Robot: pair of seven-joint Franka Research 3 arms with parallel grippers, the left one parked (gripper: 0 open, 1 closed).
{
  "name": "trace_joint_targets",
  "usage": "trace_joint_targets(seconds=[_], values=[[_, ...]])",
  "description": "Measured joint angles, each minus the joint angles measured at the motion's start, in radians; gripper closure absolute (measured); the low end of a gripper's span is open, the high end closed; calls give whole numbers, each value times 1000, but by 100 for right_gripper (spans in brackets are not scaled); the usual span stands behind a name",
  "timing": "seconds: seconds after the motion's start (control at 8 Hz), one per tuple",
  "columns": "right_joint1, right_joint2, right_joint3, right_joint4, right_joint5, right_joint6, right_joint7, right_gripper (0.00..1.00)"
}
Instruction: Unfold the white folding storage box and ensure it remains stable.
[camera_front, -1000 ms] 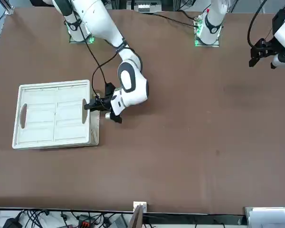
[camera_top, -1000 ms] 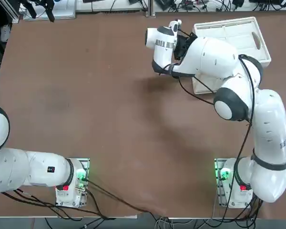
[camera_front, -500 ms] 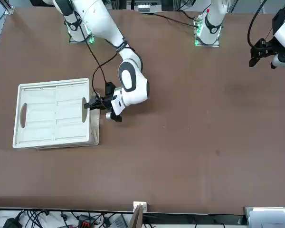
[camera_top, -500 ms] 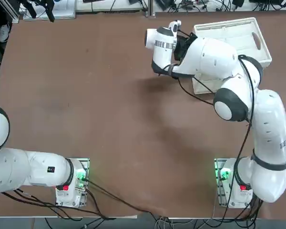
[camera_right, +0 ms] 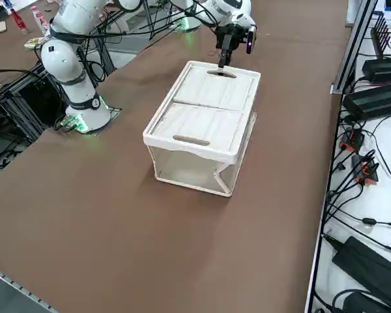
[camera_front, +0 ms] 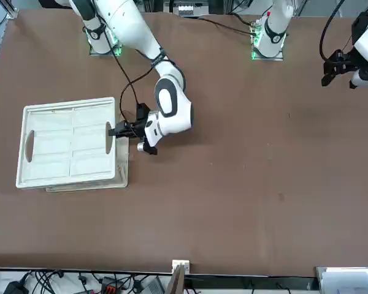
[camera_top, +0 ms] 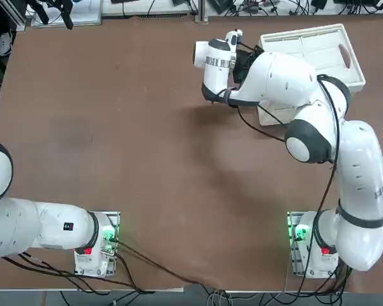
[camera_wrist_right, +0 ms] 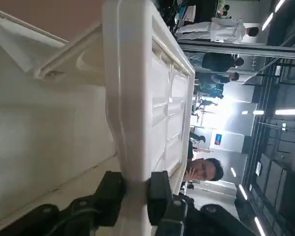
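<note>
Now the white rectangular plastic folding storage box (camera_right: 205, 117) stands on the brown table (camera_top: 127, 127), at the far part of the working arm's side, well away from the arm bases. Seen from the raised side camera, the box is lifted up into a box shape: its flat top frame with the ribbed panels sits high, and below it the thin side walls go down to the table. One lower corner wall looks bent inward, so the walls do not seem fully straight. An oval handle hole (camera_right: 191, 139) is visible in the near end of the top frame, and another one at the far end.

The right gripper (camera_front: 114, 130) is at the end of the box that faces the middle of the table. Its two black fingers (camera_wrist_right: 160, 189) are pinching the white rim of the top frame, one finger on each side of the rim, as the wrist camera shows clearly. The white right arm (camera_top: 319, 134) reaches over the table and hides a part of the box in the overhead view.

In the background of the wrist view, people (camera_wrist_right: 206, 169) are in the room beyond the table.
</note>
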Motion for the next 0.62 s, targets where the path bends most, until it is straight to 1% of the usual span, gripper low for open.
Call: trace_joint_targets(seconds=[0.62], values=[[6,0,-1,2,-43,-14,145,70]])
